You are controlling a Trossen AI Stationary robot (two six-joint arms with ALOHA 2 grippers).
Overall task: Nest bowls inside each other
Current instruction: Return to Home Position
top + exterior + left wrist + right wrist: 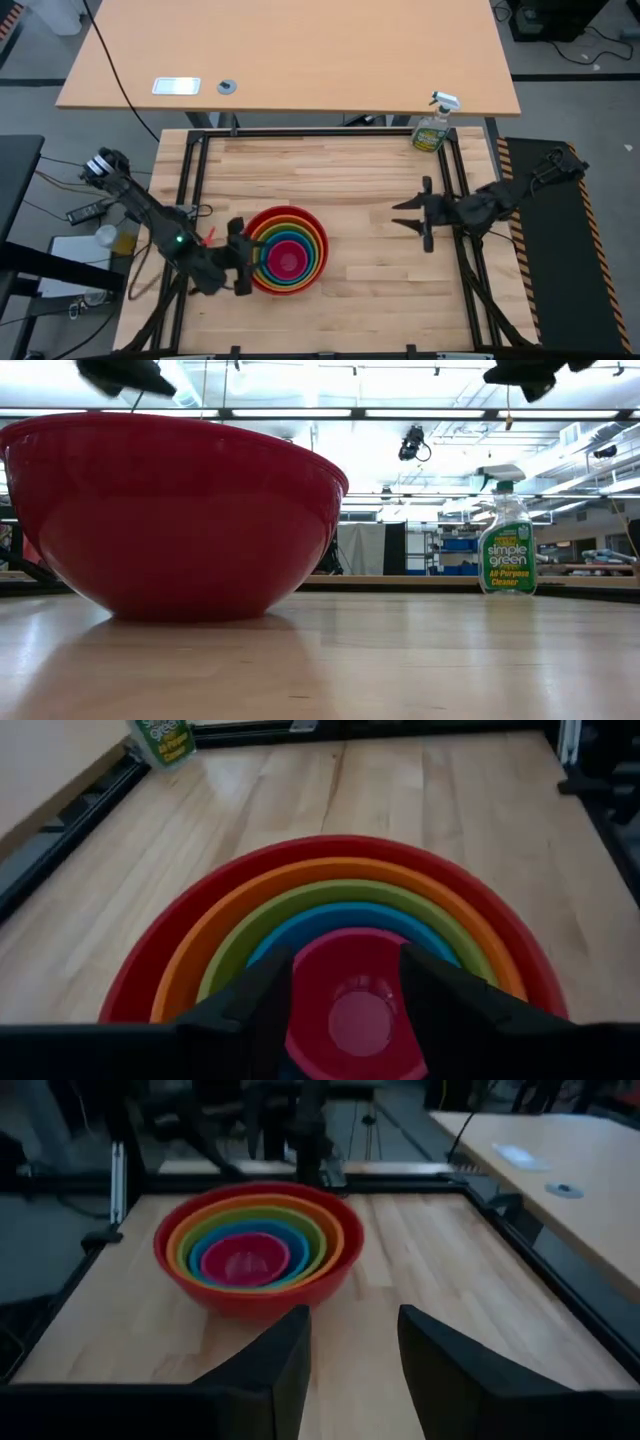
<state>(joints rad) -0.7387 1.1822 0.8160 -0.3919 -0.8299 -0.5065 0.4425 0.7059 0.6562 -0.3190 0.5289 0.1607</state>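
Several bowls sit nested on the wooden table. The red bowl is outermost. Inside it come orange, lime green, blue and, innermost, pink. The red bowl rests on its base on the table. My left gripper stands open at the stack's left rim, above it, its fingers apart over the pink bowl. My right gripper stands open well to the stack's right, pointing toward it with nothing between its fingers.
A green spray bottle stands at the table's far right corner. Black frame rails run along the table's edges. A tan desk lies beyond the far edge. Bare wood lies between the bowls and my right gripper.
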